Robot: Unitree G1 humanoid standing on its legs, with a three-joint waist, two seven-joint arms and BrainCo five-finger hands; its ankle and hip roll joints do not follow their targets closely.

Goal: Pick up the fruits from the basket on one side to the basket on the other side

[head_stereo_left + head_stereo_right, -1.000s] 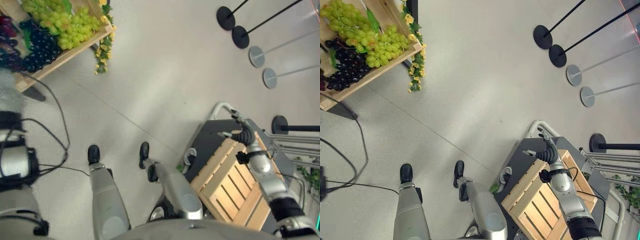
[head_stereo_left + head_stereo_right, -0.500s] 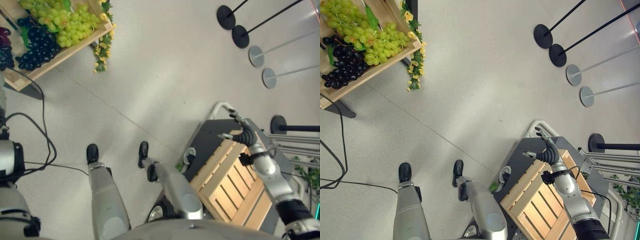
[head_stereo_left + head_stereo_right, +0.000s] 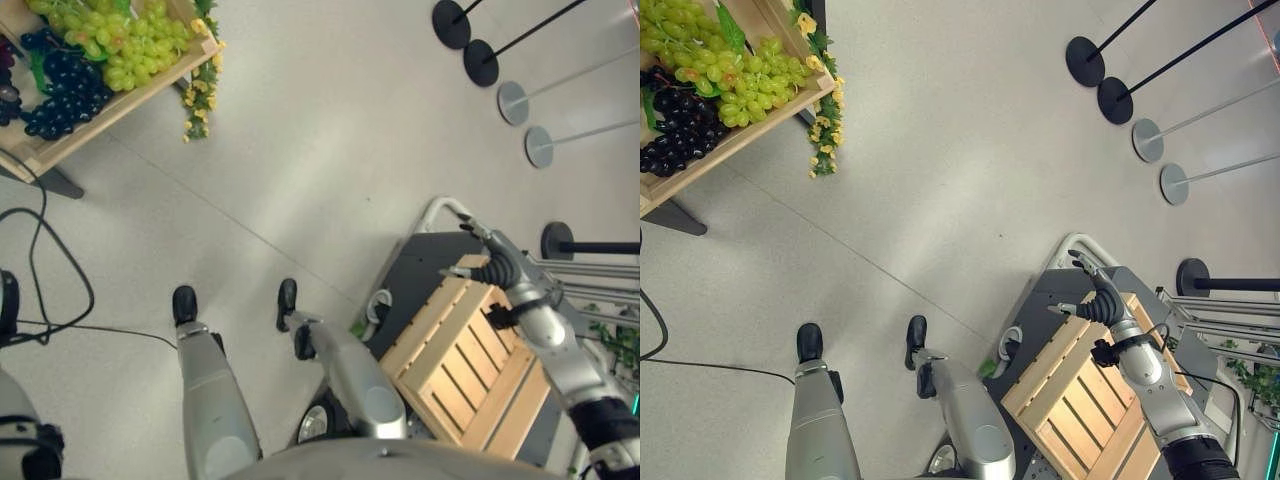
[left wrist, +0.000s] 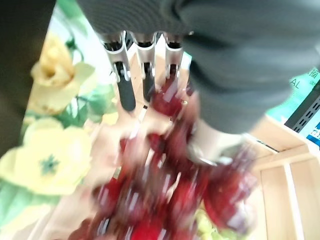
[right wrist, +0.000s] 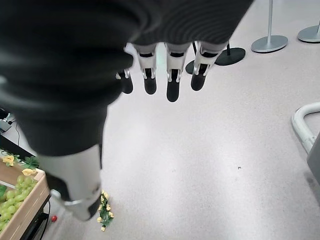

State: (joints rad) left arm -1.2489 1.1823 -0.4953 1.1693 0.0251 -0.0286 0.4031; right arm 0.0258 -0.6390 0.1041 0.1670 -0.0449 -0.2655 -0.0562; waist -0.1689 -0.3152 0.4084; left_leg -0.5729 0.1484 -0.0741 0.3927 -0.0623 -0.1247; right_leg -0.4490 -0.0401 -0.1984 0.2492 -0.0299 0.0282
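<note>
A wooden crate (image 3: 110,105) at the upper left holds green grapes (image 3: 130,40) and dark grapes (image 3: 65,95). In the left wrist view my left hand (image 4: 145,75) hovers close over a bunch of red grapes (image 4: 170,200), fingers straight and open, the thumb beside the fruit. A second slatted wooden crate (image 3: 470,360) sits on a dark cart (image 3: 420,275) at the lower right. My right hand (image 3: 490,265) hangs over that crate's far corner, fingers relaxed and open, holding nothing.
Yellow flowers (image 3: 200,90) trail off the grape crate's edge, and others (image 4: 50,155) lie beside the red grapes. Round stanchion bases (image 3: 480,50) stand at the upper right, one more (image 3: 560,240) behind the cart. The cart's pale handle (image 3: 440,210) curves near my right hand.
The camera has shifted, sliding the grape crate up and left in the picture. My left arm has drawn away toward the left edge. My right hand stays over the crate's corner.
</note>
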